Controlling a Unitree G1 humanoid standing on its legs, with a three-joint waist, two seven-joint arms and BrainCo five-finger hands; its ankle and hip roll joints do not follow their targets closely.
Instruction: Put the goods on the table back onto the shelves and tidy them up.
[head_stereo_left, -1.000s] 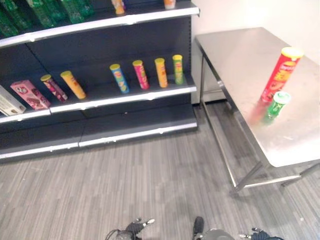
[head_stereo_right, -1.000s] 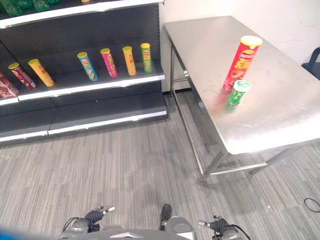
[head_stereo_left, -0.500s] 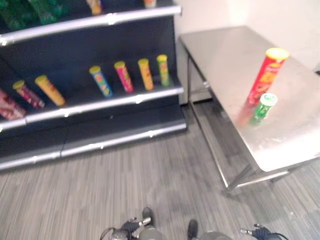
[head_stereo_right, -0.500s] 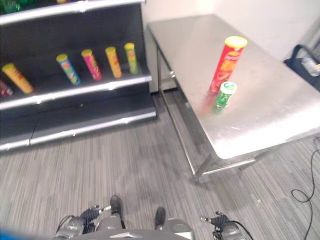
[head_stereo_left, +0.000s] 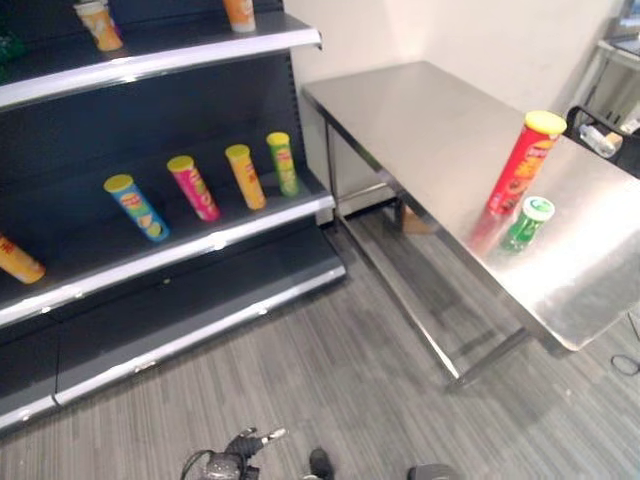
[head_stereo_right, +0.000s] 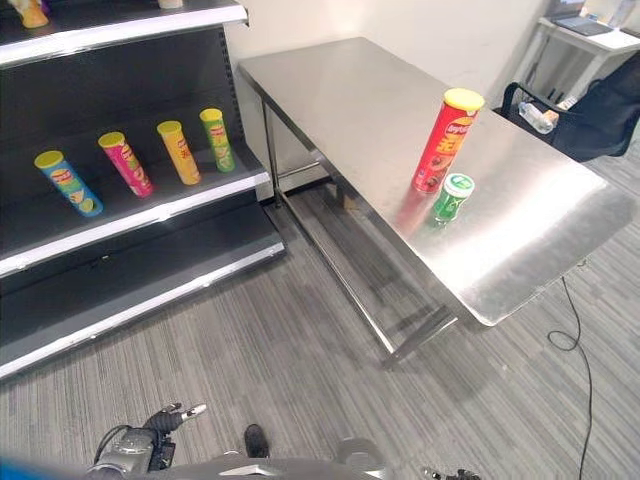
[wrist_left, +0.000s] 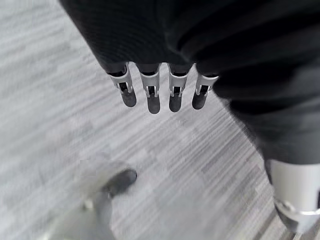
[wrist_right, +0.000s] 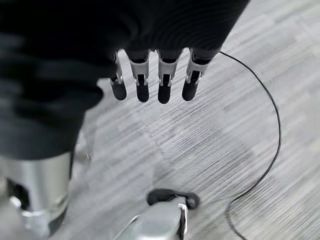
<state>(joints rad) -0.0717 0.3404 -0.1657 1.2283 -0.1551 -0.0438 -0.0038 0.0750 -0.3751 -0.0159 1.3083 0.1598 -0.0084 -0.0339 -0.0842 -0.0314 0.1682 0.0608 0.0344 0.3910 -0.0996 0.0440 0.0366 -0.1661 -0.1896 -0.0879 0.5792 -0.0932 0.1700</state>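
Observation:
A tall red can with a yellow lid stands upright on the steel table toward its right end. A short green can with a white lid stands just in front of it, close beside it. My left hand hangs low over the grey floor with straight fingers and holds nothing; it also shows at the bottom edge. My right hand hangs over the floor the same way, fingers straight and empty. Both hands are far from the table and the cans.
The dark shelf unit stands left of the table. Blue, pink, orange and green tubes lean on its middle shelf. A black chair sits past the table's right end. Grey floor lies between shelf and table.
The camera has swung to the right, so the shelf slid left and the table moved toward the middle. The cans stand as before. Both hands still hang low.

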